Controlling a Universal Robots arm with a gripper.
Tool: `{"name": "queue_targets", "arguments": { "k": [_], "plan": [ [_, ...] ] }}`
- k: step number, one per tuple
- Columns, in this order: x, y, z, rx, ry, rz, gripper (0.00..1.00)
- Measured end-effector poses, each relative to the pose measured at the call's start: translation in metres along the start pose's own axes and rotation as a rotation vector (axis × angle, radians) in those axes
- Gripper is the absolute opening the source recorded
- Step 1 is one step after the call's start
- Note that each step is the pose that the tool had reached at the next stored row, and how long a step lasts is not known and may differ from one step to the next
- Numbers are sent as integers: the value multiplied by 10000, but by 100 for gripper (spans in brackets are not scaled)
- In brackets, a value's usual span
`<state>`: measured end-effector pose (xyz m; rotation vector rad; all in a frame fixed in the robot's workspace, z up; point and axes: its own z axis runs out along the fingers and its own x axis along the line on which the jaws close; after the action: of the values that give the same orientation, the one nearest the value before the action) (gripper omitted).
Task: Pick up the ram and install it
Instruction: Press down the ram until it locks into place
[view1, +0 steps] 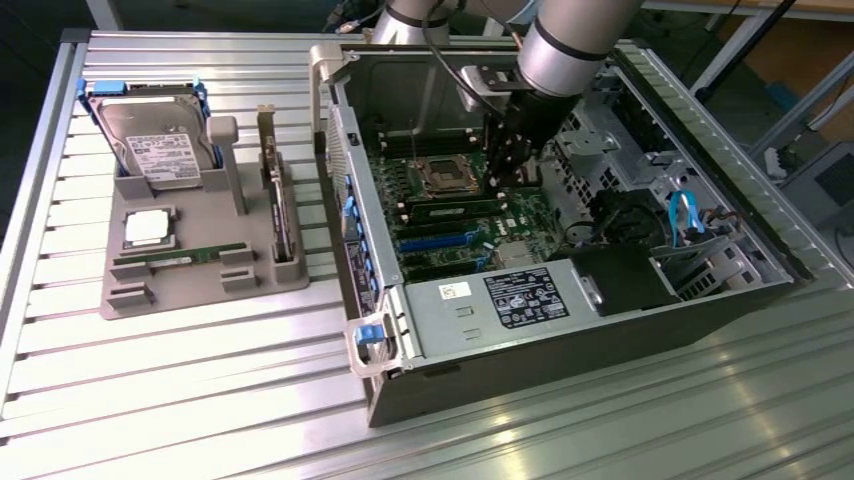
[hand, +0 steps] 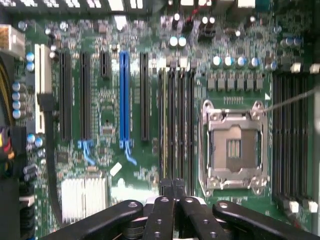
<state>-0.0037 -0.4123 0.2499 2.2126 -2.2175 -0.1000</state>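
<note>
The end effector (hand: 172, 192) is fully closed, fingertips pressed together, directly over the memory slots (hand: 176, 130) beside the processor socket (hand: 234, 150). Nothing shows between its fingers. A ram (view1: 180, 257) stick lies in the grey holder (view1: 200, 285) on the counter (view1: 200, 400).

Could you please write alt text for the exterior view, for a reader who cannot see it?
A robot arm reaches down into an open computer case, its shut gripper over the motherboard beside the empty processor socket. At the exterior view's left, a grey holder tray on a slatted metal table carries a hard drive, a square processor chip, a green ram stick and a dark expansion card.
</note>
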Motion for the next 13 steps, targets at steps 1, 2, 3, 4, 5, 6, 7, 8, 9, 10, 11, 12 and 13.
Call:
{"name": "queue_targets", "arguments": {
  "k": [1,2,3,4,5,6,7,8,9,10,11,12,13],
  "plan": [
    [0,47,2,0,0,1,10],
    [-1,90,4,0,2,0,10],
    [-1,129,5,-1,2,0,10],
    [-2,163,7,0,3,1,10],
    [-3,203,10,0,1,1,10],
    [-4,267,14,0,-1,0,10],
    [-5,327,17,0,0,1,10],
    [-6,369,19,0,0,1,10],
    [-6,408,21,0,0,0,10],
    [-7,468,24,0,0,1,10],
    [-8,504,26,0,1,0,10],
    [-9,539,28,0,0,0,10],
    [-10,587,30,0,0,1,10]
  ]
}}
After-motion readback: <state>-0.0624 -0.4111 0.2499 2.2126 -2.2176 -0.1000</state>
